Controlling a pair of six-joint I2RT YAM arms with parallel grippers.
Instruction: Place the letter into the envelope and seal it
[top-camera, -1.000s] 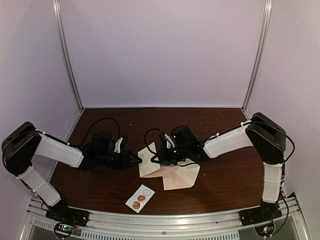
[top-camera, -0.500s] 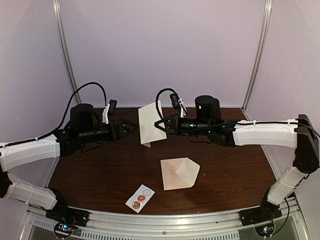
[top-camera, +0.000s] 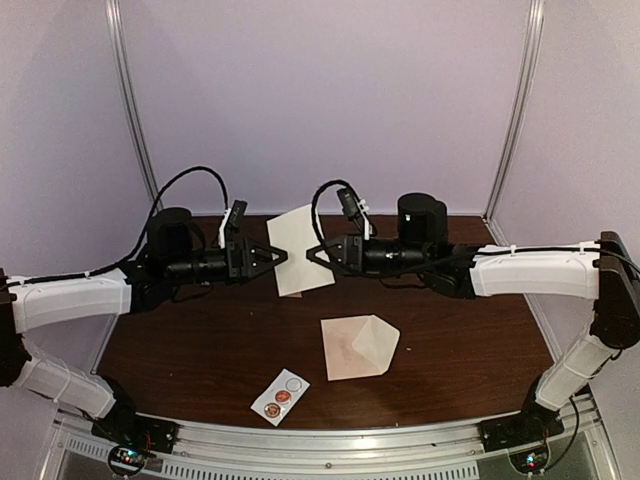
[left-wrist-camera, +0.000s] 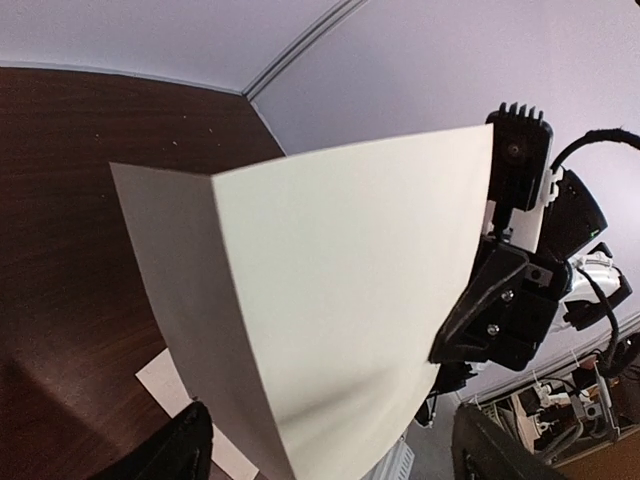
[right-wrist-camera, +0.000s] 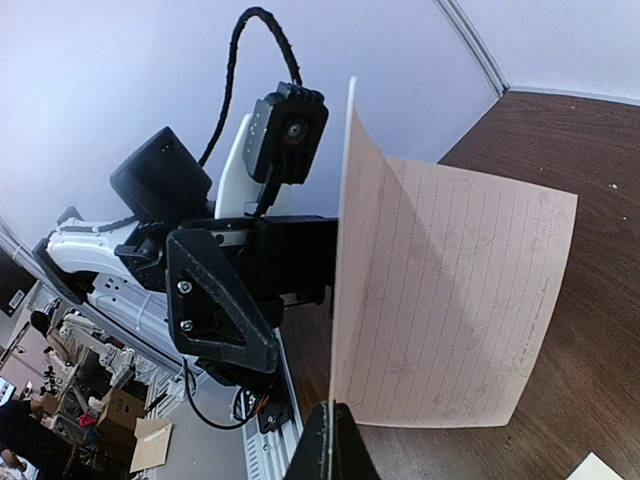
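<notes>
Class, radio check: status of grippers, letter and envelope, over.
Right gripper shut on letter, held aloft. Left gripper open beside it. Envelope flat on table, nothing blocking.

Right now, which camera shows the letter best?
The right wrist view: the letter is seen close up, with its lined side showing. The left wrist view sees only its blank back, and the top view shows it small.

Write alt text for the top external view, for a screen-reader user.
The right gripper pinches a cream letter upright in the air above a dark wooden table, and the open left gripper faces it from the other side. On the table below lie a pale envelope with its flap open and a small sticker strip.
</notes>
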